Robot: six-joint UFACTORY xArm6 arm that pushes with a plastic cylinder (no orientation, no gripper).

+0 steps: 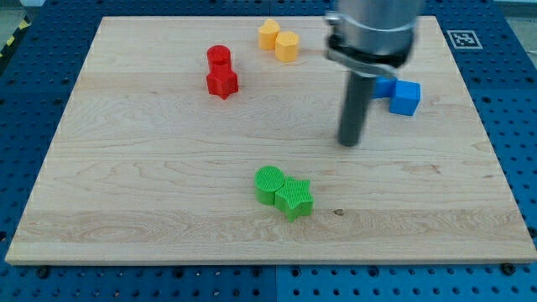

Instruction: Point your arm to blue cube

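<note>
The blue cube (406,97) lies at the view's right on the wooden board (151,168). A second blue block (384,86) touches its left side and is partly hidden behind my rod. My tip (349,143) is moving just over the board, down and to the left of the blue cube, about a block's width from it.
A red cylinder (219,57) and a red star block (222,82) sit together at the upper left. Two yellow blocks (278,39) lie at the top centre. A green cylinder (269,184) and a green star block (294,198) lie at the lower centre.
</note>
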